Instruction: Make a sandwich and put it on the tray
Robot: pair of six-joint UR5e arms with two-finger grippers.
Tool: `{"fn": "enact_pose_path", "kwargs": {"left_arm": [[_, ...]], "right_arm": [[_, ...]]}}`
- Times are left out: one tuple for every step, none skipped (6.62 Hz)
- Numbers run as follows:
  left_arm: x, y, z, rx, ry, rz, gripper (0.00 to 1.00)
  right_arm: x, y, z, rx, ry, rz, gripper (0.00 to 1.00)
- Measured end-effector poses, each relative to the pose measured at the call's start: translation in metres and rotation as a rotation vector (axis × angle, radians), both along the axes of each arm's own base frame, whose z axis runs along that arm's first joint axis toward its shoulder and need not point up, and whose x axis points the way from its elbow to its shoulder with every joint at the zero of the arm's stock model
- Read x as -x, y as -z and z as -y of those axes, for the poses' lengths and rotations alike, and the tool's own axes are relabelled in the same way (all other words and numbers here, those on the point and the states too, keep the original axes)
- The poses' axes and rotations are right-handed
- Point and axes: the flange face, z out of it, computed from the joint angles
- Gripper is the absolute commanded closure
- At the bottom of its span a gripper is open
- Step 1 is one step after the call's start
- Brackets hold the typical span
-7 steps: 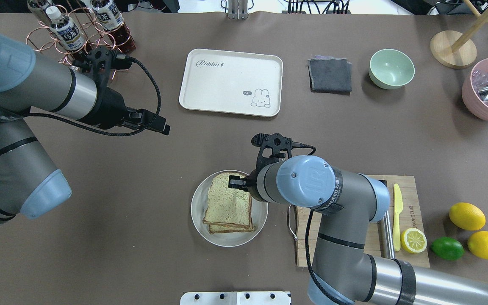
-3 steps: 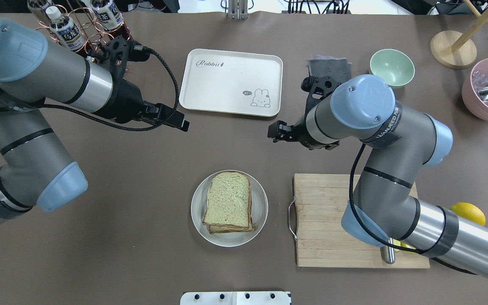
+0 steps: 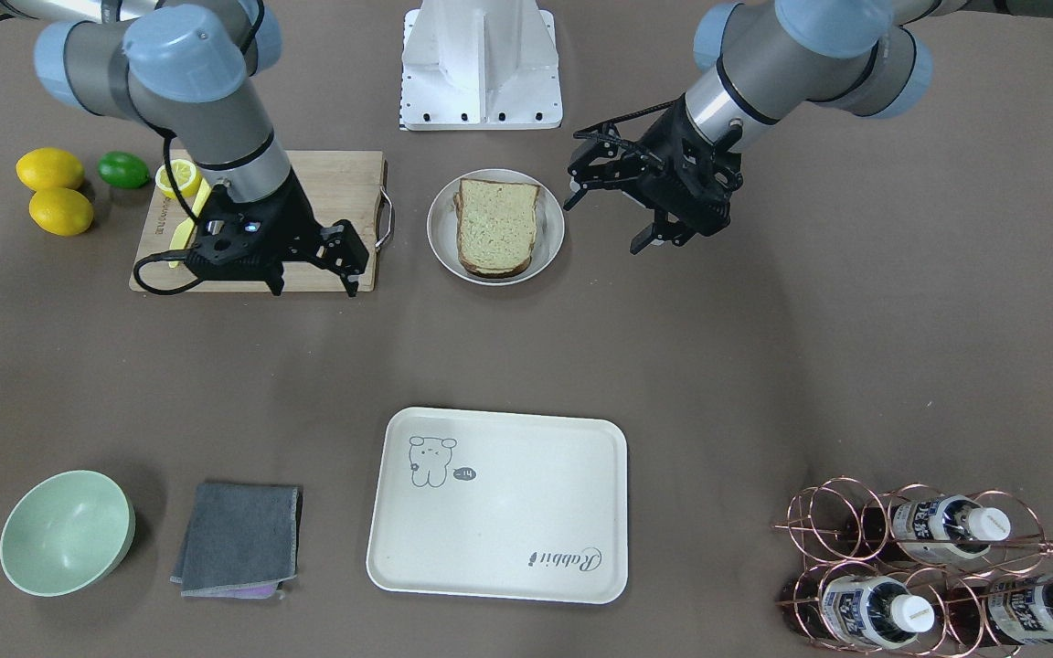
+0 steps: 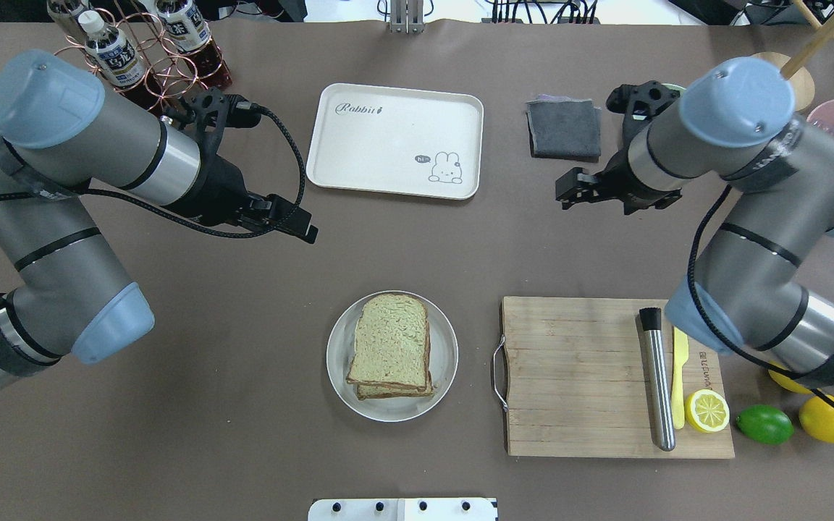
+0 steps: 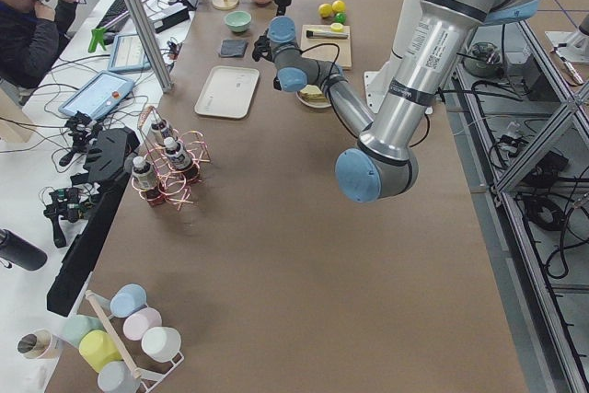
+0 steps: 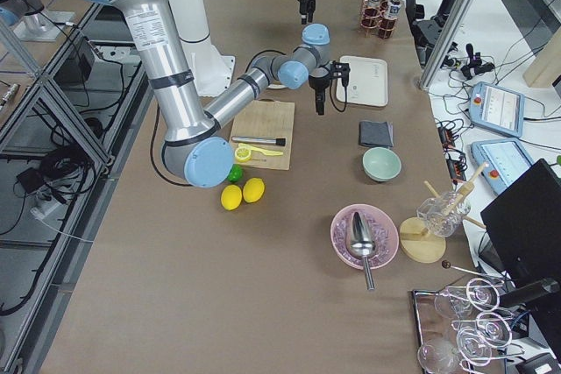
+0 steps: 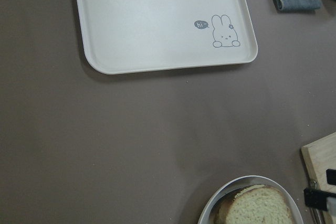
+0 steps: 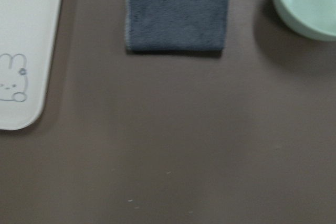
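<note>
Both my grippers are empty with their jaws apart. The left gripper (image 4: 306,223) hangs over bare table between the tray (image 4: 388,155) and the plate (image 4: 337,362). The right gripper (image 4: 562,194) hangs just off the cloth (image 4: 564,129), well away from the food.

The sandwich (image 4: 392,344) lies flat on the plate at my edge of the table, just beside the board (image 4: 569,376). The tray sits well apart from it on the far side, with nothing on it. The top slice sits slightly askew on the lower one, whose crust peeks out at the near edge. I cannot see any filling from here.

I judge the stack to be light and soft. The crumb should dent under a hard pinch, and the crust is the only firm part. The two slices are merely resting on each other, so anything between them could slide out if I tilt the stack.

I would take it across two opposite crust edges, low enough to catch both slices. I would close only until the bread stops yielding and carry it level. The plate's raised rim leaves little room for a fingertip beside the bread, and the plate itself may skate on the table if I nudge it
</note>
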Motion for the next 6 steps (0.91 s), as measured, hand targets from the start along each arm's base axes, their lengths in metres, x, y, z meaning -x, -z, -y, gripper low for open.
{"fn": "enact_pose_path", "kwargs": {"left_arm": [[-0.003,-0.005,-0.003,0.045,0.011,0.007,0.03],[-0.014,-0.007,-0.009,0.075,0.030,0.015,0.02],[-0.035,-0.007,-0.025,0.085,0.058,0.028,0.02],[-0.057,-0.009,-0.042,0.078,0.078,0.044,0.02],[-0.072,-0.014,-0.055,0.079,0.086,0.059,0.02],[-0.082,-0.022,-0.066,0.097,0.090,0.075,0.02]], "right_arm": [[-0.057,-0.035,0.007,-0.010,0.033,-0.016,0.00],[-0.124,-0.079,0.006,-0.006,0.057,-0.023,0.00],[-0.193,-0.129,-0.006,-0.012,0.090,-0.036,0.00],[-0.255,-0.184,-0.024,-0.048,0.146,-0.069,0.00],[-0.303,-0.232,-0.040,-0.071,0.196,-0.100,0.00],[-0.339,-0.268,-0.055,-0.064,0.229,-0.118,0.00]]}}
